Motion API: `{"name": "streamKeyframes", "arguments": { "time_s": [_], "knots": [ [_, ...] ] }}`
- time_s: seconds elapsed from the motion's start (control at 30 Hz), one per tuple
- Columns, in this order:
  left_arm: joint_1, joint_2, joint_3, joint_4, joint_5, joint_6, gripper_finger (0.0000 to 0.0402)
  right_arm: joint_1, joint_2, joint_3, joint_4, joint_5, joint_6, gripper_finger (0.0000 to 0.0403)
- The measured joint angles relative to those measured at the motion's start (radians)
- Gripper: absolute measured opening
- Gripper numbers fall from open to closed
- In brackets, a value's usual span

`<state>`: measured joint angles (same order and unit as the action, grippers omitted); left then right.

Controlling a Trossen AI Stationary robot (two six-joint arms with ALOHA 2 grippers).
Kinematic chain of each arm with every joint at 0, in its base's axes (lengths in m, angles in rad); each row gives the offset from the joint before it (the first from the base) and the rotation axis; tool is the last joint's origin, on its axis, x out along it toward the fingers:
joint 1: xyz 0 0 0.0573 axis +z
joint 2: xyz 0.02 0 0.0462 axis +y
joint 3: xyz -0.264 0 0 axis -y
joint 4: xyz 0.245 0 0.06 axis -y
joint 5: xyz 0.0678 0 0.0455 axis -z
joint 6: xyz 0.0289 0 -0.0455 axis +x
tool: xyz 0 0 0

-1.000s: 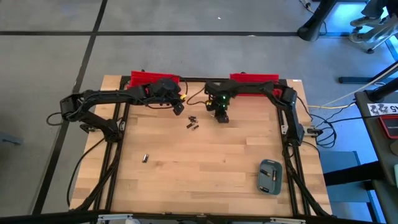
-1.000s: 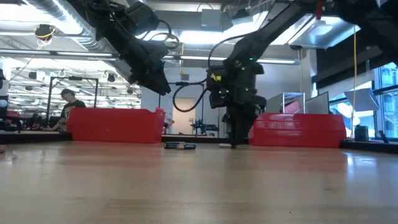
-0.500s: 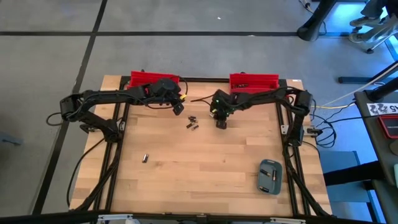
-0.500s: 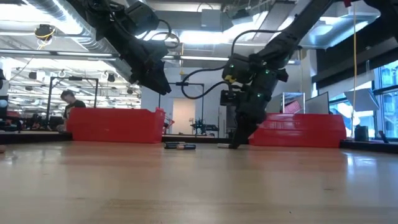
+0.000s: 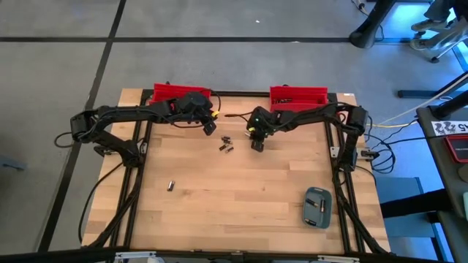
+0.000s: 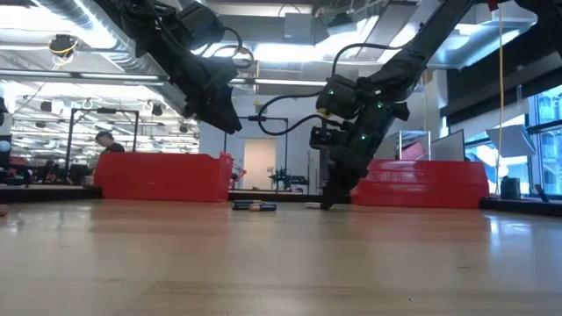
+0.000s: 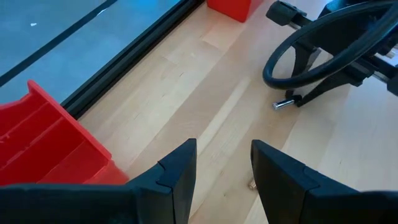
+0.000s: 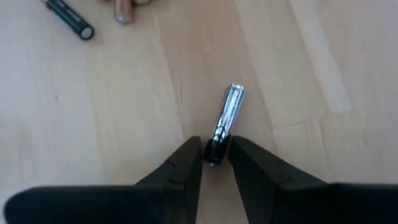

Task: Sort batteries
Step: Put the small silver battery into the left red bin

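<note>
the right gripper [image 8: 214,163] is just closing on one end of a battery [image 8: 225,121] lying on the table [image 5: 241,197]; battery not yet gripped. left gripper [image 7: 222,171] hovers open near the red bin [image 7: 43,146].

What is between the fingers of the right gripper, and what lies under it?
The right gripper is part open around one end of a silvery battery. The battery lies on the bare wooden table. The black tip shows between the fingers, not yet gripped.

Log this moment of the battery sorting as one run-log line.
left gripper: open, hovering by left red bin | right gripper: at table, closing on end of battery | loose batteries: on table
</note>
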<state>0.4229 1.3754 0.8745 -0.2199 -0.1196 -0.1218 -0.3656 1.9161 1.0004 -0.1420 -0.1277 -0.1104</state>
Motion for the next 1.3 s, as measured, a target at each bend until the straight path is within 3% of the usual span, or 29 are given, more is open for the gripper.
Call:
{"name": "streamKeyframes", "arguments": {
  "time_s": [0.13, 0.3, 0.53, 0.77, 0.97, 1.07, 1.3],
  "knots": [
    [0.000, 0.000, 0.000, 0.000, 0.000, 0.000, 0.0143, 0.003, 0.001, 0.000, 0.010, 0.059, 0.013, 0.0085],
    [0.000, 0.000, 0.000, 0.000, 0.000, -0.001, 0.0143, 0.003, 0.001, 0.001, 0.015, 0.078, 0.001, 0.0020],
    [0.000, 0.000, -0.002, 0.018, 0.000, 0.042, 0.0143, -0.002, -0.078, -0.007, 0.043, 0.140, -0.049, 0.0014],
    [0.005, -0.001, -0.215, 0.538, 0.104, 0.089, 0.0143, -0.009, -0.199, -0.022, 0.187, 0.088, -0.080, 0.0014],
    [-0.005, 0.000, -0.403, 1.060, 0.188, 0.106, 0.0143, -0.008, -0.227, -0.110, 0.570, -0.074, -0.001, 0.0014],
    [-0.016, 0.008, -0.422, 1.170, 0.213, 0.121, 0.0154, -0.008, -0.226, -0.116, 0.694, -0.121, 0.017, 0.0014],
    [-0.033, 0.079, -0.379, 1.221, 0.214, 0.113, 0.0225, -0.007, -0.229, -0.115, 0.841, -0.198, 0.056, 0.0014]
  ]
}}
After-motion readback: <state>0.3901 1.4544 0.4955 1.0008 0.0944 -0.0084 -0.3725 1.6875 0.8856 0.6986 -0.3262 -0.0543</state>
